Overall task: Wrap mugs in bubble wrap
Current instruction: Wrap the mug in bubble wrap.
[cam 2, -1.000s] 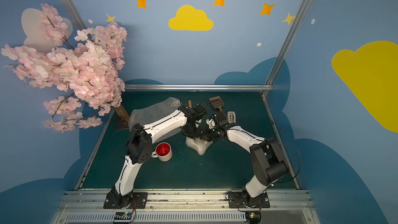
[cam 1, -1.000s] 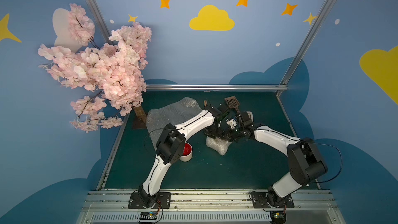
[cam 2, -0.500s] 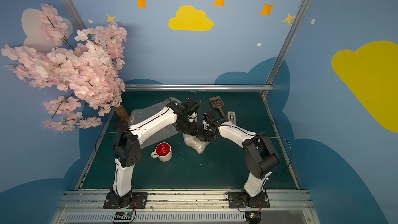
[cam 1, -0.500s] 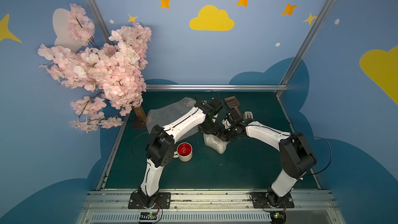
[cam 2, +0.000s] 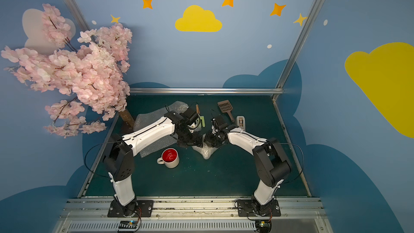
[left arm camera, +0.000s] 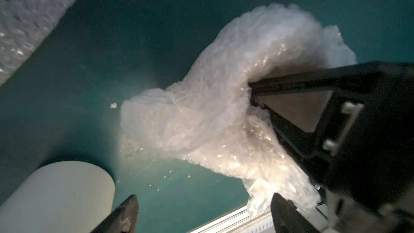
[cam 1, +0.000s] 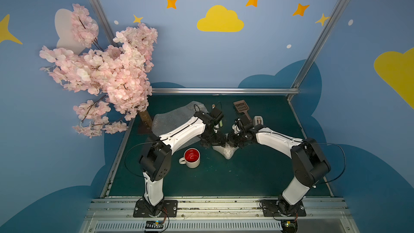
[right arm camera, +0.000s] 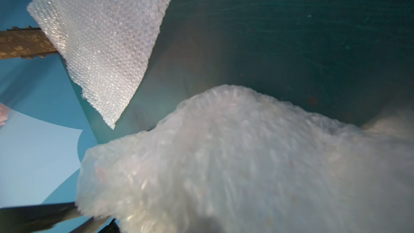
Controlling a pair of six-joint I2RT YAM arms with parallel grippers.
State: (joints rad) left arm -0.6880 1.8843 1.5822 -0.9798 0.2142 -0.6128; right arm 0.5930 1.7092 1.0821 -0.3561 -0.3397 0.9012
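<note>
A cream mug (cam 1: 192,158) (cam 2: 170,158), red inside, stands upright on the green table; its outer wall (left arm camera: 56,196) shows in the left wrist view. Right of it lies a crumpled bundle of bubble wrap (cam 1: 226,152) (cam 2: 205,152) (left arm camera: 212,113) (right arm camera: 246,164). My left gripper (cam 1: 212,142) (left arm camera: 203,211) hangs open just above the bundle's left side, with nothing between its fingers (left arm camera: 126,211). My right gripper (cam 1: 233,141) (left arm camera: 252,95) is shut on the bundle's bunched top; in its own wrist view the wrap hides the jaws. A second, flat sheet of bubble wrap (cam 1: 177,119) (right arm camera: 100,41) lies behind, partly under my left arm.
A brown scoop (cam 1: 241,108) and a tape dispenser (cam 1: 258,121) lie at the back right. A green-handled tool (cam 2: 202,122) lies behind the grippers. A pink blossom tree (cam 1: 107,72) stands at the back left, its trunk (right arm camera: 24,43) beside the flat sheet.
My left gripper has opened and let go of the bubble wrap bundle, and its arm has swung a little. The right gripper stays shut on the bundle, which has barely moved.
</note>
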